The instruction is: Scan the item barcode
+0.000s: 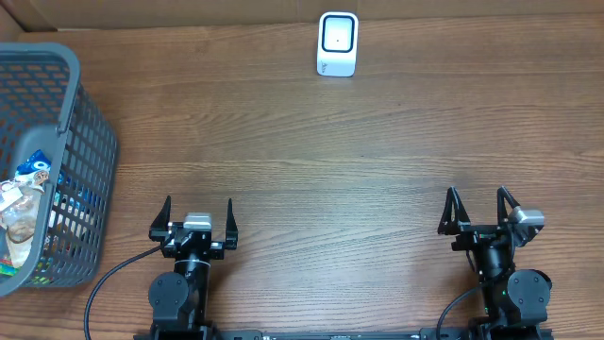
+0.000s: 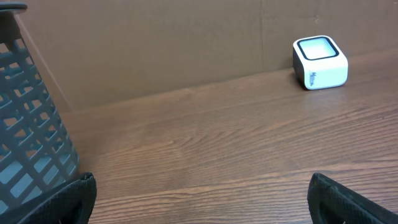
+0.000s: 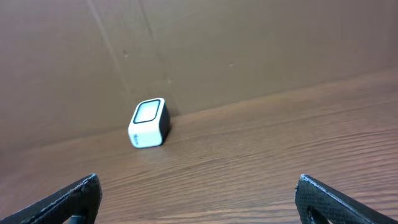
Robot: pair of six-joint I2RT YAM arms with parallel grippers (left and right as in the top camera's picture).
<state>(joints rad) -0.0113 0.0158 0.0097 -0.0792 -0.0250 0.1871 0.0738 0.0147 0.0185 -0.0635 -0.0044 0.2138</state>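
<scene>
At the far left of the wooden surface (image 1: 302, 161) stands one grey plastic lattice basket (image 1: 90, 161), its wall also filling the left edge of the left wrist view. Inside it lie the packaged items (image 1: 28, 189), among them a blue-and-white packet and a clear-wrapped brownish one. They are heaped together too closely to count, and no barcode can be made out on them. Just right of the basket, at the near edge, sits the left end effector (image 1: 198, 204). Its two dark fingers (image 2: 74, 199) are spread wide apart with only bare wood between them, holding nothing. Further right, at the far edge against the brown cardboard wall (image 2: 155, 43), stands one white barcode scanner (image 1: 337, 43) with a dark-rimmed window on its face. It is well apart from the basket and from both arms. At the near right sits the right end effector (image 1: 478, 198). Its two fingers (image 3: 74, 196) are likewise spread wide and empty, pointing toward the scanner across the open wood.
</scene>
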